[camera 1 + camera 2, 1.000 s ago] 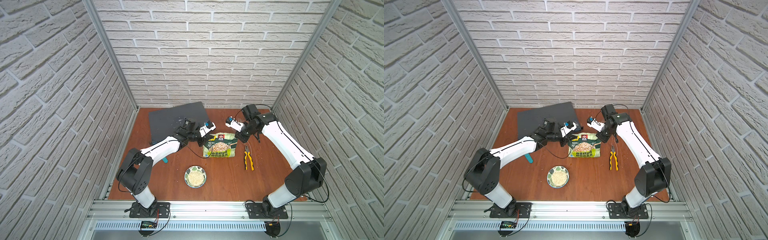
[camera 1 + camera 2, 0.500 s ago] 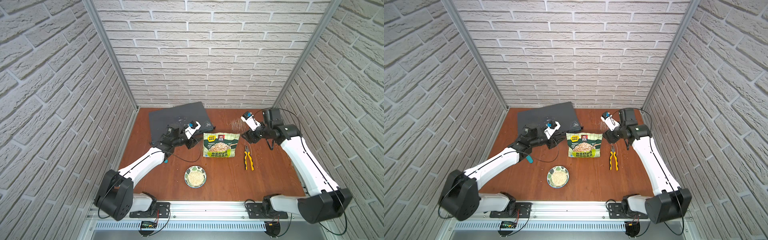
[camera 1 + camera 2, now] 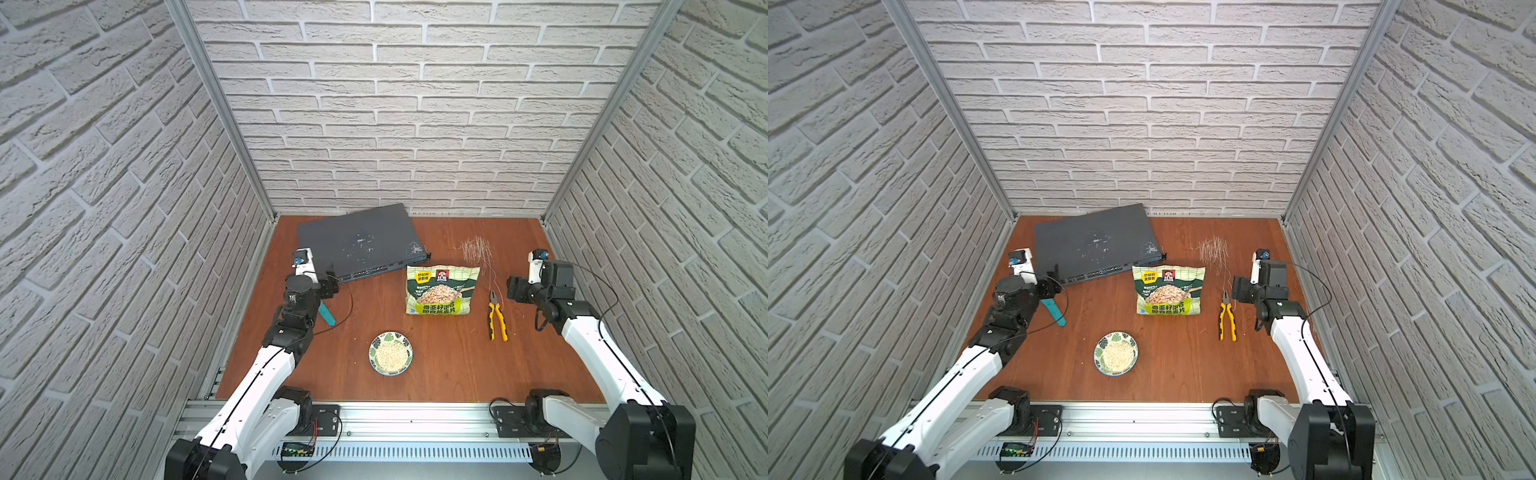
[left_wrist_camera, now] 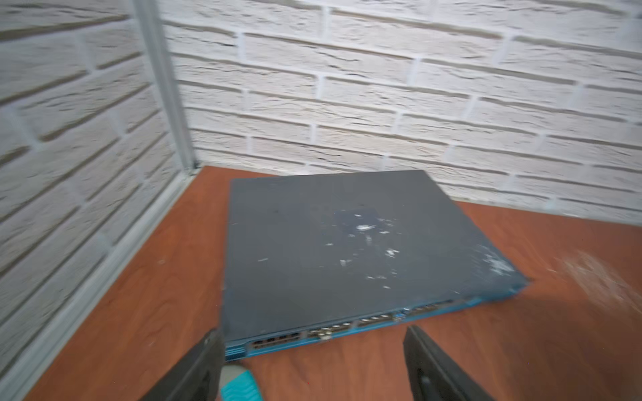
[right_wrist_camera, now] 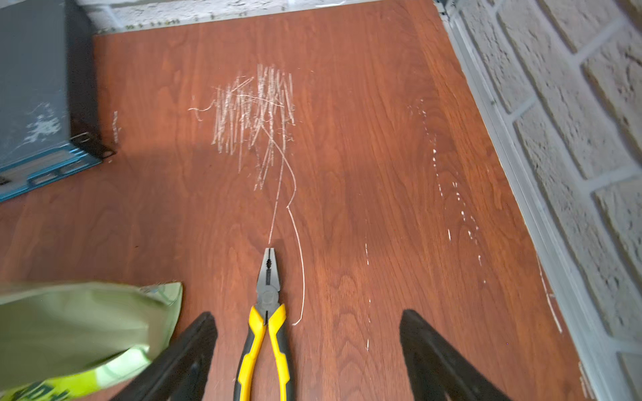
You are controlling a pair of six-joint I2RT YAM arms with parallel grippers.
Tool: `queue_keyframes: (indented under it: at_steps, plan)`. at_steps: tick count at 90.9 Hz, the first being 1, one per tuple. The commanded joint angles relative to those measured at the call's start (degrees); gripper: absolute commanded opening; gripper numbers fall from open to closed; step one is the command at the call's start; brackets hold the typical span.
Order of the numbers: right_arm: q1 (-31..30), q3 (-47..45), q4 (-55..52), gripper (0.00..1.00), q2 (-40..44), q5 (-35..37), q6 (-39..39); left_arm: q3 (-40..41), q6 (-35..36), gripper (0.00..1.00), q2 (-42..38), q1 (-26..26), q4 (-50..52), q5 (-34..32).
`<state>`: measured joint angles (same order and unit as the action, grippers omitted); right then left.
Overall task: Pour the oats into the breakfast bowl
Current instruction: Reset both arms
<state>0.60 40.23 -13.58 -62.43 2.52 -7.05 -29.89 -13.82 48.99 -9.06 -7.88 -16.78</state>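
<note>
Oats pouch [image 3: 441, 291], possibly Quaker-branded

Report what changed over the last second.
Both arms released the top corners of the oat pouch and drew back, the left gripper to the left side and the right gripper to the right; both are now open. The pouch, the breakfast bowl with its oats, the pliers and the network switch stayed put.

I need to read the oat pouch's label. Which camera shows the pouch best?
Both top views: the pouch lies face up, whole printed front showing. The right wrist view catches only a blurred corner; the left wrist view, nothing.
</note>
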Motion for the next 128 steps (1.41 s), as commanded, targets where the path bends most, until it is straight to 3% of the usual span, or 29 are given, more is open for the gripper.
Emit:
queue_keyframes:
  at_steps: [1, 12, 28, 44, 61, 79, 101, 119, 128]
  plan:
    - [0.2, -6.06, 17.2, 0.9, 1.4, 5.82, -8.48, 1.48, -6.19, 0.84, -1.14, 2.38, 3.91, -12.31]
    - [0.19, -13.07, 32.12, 0.94, -2.76, 8.43, -8.3, 3.82, -6.32, 0.87, -1.28, 5.15, 2.62, -13.44]
    - [0.21, -14.53, 45.24, 1.0, -10.2, 6.61, -3.46, 6.33, -5.49, 0.89, -1.82, 8.9, 0.91, -11.3]
    - [0.31, -15.02, 49.18, 0.99, -13.98, 4.69, -0.6, 8.92, -3.51, 0.98, -0.2, 12.35, -5.24, -7.88]
    - [0.18, -22.3, 69.6, 0.99, -22.49, 0.81, 0.88, 11.81, -2.01, 0.98, 5.81, 14.32, -15.68, -3.57]
    - [-0.57, -16.44, 60.9, 0.99, -25.64, -2.15, 3.11, 12.62, 1.06, 0.98, 14.88, 15.44, -27.87, 2.1]
    - [-0.73, -16.29, 61.18, 0.99, -25.84, -1.82, 3.12, 11.81, 5.63, 0.98, 26.47, 16.84, -39.11, 12.1]
    - [-0.94, -16.3, 61.05, 0.99, -25.81, -1.59, 3.22, 7.9, 7.85, 0.98, 39.66, 17.17, -43.78, 19.07]
    - [-1.03, -16.29, 61.04, 0.99, -25.81, -1.46, 3.35, 6.72, 9.13, 0.98, 39.37, 16.01, -40.55, 17.9]
